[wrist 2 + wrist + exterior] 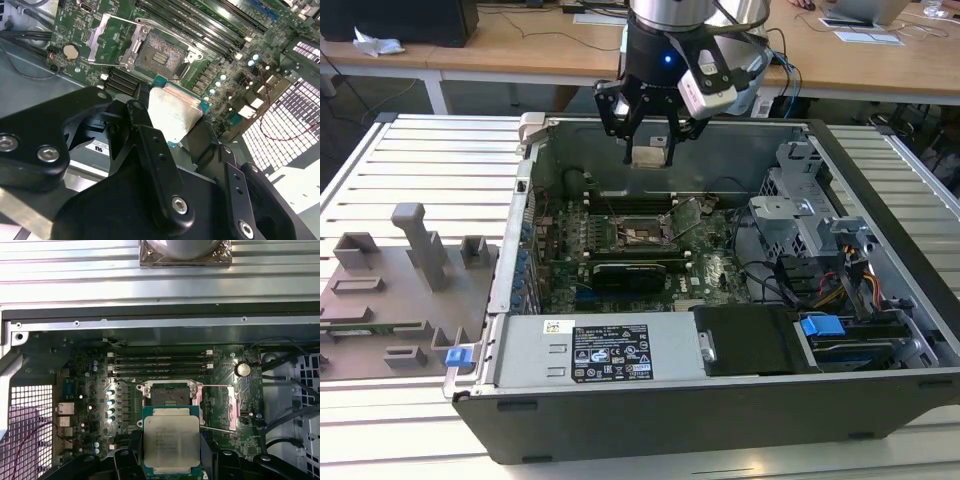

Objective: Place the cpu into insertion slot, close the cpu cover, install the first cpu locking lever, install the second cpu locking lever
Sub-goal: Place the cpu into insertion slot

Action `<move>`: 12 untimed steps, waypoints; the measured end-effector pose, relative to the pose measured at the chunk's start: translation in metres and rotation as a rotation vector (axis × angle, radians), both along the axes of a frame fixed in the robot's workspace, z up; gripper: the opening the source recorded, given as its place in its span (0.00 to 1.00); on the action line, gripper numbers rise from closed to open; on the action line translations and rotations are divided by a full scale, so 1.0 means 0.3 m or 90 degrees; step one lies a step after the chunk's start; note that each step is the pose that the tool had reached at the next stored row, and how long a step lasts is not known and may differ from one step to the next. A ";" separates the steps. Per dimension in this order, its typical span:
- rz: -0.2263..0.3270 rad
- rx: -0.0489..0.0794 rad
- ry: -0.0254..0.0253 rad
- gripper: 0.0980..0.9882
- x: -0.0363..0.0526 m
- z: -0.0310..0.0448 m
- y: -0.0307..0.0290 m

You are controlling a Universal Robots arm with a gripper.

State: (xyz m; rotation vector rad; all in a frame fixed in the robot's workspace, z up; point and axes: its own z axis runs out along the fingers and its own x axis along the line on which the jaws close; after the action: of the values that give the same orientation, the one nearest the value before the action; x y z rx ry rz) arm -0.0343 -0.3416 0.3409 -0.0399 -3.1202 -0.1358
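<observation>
Since the insertion slot [170, 394] sits open with the cpu cover [226, 408] flipped back, you've got the fingers [145, 132] clamped on the cpu [171, 442], level above it.

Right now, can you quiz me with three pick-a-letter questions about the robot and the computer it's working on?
1. Where is the cpu?
A. on the floor
B. in the claw
C. in a drawer

2. What colour is the motherboard?
A. green
B. red
C. yellow

3. How is the insertion slot?
A. filled with a chip
B. taped over
C. empty

Answers:
1 B: the claw is shut on the cpu's edges, holding it up over the motherboard.
2 A: the board looks green in both wrist views.
3 C: the slot's dark centre lies bare, with no chip in it.
</observation>
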 end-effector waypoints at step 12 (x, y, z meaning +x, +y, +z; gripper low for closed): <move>0.000 -0.030 0.0001 0.50 0.014 -0.055 0.035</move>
State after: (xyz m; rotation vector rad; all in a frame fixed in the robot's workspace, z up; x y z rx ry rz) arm -0.0301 -0.3312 0.3244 -0.0398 -3.1230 -0.0613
